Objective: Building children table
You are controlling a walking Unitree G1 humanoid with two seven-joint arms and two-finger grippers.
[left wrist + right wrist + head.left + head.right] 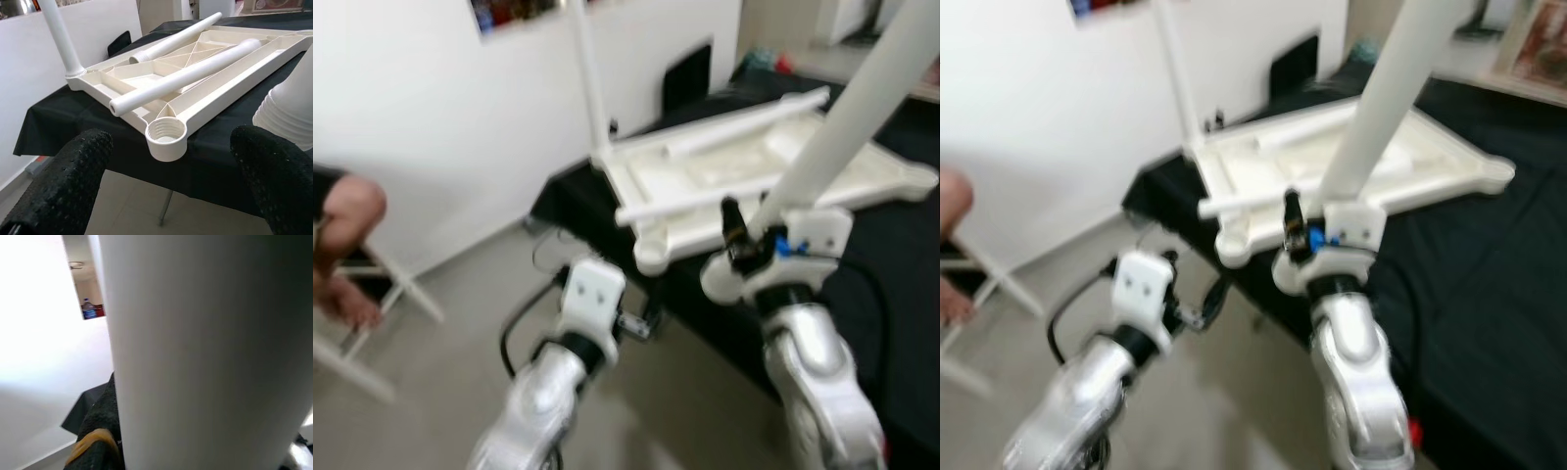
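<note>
At the near corner of the black-draped work table (901,323), the upturned white plastic children's tabletop (754,166) shows an empty threaded socket (166,138); the right gripper (759,240) clamps a white tubular leg (852,108), the left gripper (166,186) gapes empty nearby, so next, I judge, the leg's end must meet that socket squarely

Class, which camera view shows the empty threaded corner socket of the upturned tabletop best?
The left wrist view: the threaded socket sits close and sharp between the left pincer's fingers, its ridges plain. Both eye views show it small and blurred at the tabletop's near corner. The right wrist view has the held leg.
</note>
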